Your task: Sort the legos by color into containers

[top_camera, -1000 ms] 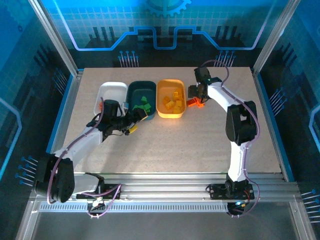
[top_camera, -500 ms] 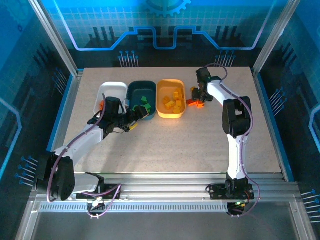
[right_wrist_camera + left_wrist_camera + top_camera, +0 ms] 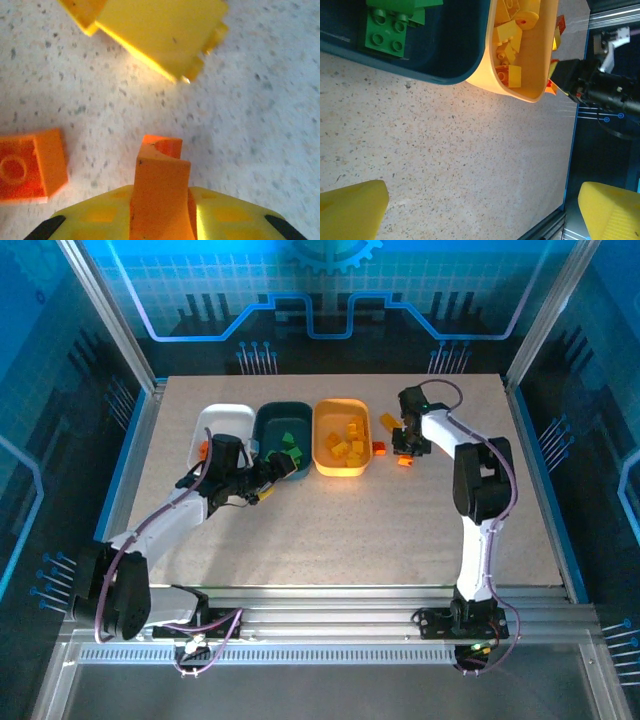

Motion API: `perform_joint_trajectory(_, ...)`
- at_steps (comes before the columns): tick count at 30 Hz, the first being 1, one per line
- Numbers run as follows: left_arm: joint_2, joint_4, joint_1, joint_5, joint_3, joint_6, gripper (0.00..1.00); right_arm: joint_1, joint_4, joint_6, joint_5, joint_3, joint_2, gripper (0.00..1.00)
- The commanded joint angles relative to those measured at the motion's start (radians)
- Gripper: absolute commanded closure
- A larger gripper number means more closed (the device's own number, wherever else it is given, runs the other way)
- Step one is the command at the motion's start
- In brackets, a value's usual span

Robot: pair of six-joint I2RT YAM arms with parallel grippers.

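Right of the orange tub (image 3: 342, 473), low over the tabletop (image 3: 400, 530):

- Right hand (image 3: 161, 212): closed on one red-orange brick (image 3: 160, 175), which stands on end between the yellow pads. I cannot tell whether its lower end touches the surface.
- Loose red-orange brick (image 3: 30, 170): lies with its hollow underside up, just beside the held one.
- Yellow brick (image 3: 160, 35): lies on the tabletop, apart from both.

Row of tubs:

- Orange tub: holds yellow pieces.
- Teal tub (image 3: 283, 406): holds green bricks (image 3: 387, 32).
- White tub (image 3: 225, 420): at the left end of the row. An orange speck sits at its left wall, too small for me to say whether it is inside or outside.

Near side of the teal tub:

- Left hand (image 3: 480, 210): open, with nothing between its pads, over bare tabletop.

Step in hand, as I judge it: the pick of a red-orange brick is made and the carry is not yet begun.

Next move, as I judge it: yellow and green have their tubs, so this brick belongs in the white one. I would lift it well clear and cross over the orange and teal tubs. The left arm lies near that path, so I would keep height and let go only once over the white tub.
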Motion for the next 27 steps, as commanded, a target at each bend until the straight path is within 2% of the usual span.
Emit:
perform_joint_trajectory(1,-0.032,-0.018,0.038,-0.001,0.013,0.019,0.01,0.013,0.029,0.024,0.003,-0.04,-0.152,0.72)
perform_joint_trajectory(3,-0.035,-0.019,0.088,0.018,0.007,0.004,0.01,0.039,0.039,0.037,0.012,-0.062,-0.21,0.72)
perform_joint_trajectory(6,-0.044,-0.019,0.23,0.053,-0.023,-0.057,0.01,0.12,0.058,0.056,0.014,-0.067,-0.263,0.72)
perform_joint_trajectory(8,-0.059,0.027,0.334,0.085,-0.071,-0.132,0.01,0.198,0.064,0.065,0.019,-0.039,-0.262,0.72)
perform_joint_trajectory(11,-0.081,0.077,0.439,0.104,-0.139,-0.209,0.01,0.311,0.081,0.089,0.008,0.031,-0.218,0.72)
perform_joint_trajectory(16,-0.109,0.081,0.461,0.127,-0.216,-0.226,0.01,0.476,0.166,0.101,-0.054,0.17,-0.091,0.72)
perform_joint_trajectory(20,-0.153,0.047,0.468,0.121,-0.257,-0.209,0.01,0.572,0.175,0.099,-0.104,0.36,0.063,0.72)
perform_joint_trajectory(23,-0.191,0.032,0.474,0.116,-0.283,-0.207,0.01,0.616,0.149,0.085,-0.119,0.521,0.177,0.72)
perform_joint_trajectory(27,-0.264,-0.043,0.519,0.066,-0.305,-0.198,0.01,0.643,0.166,0.074,-0.154,0.651,0.288,0.73)
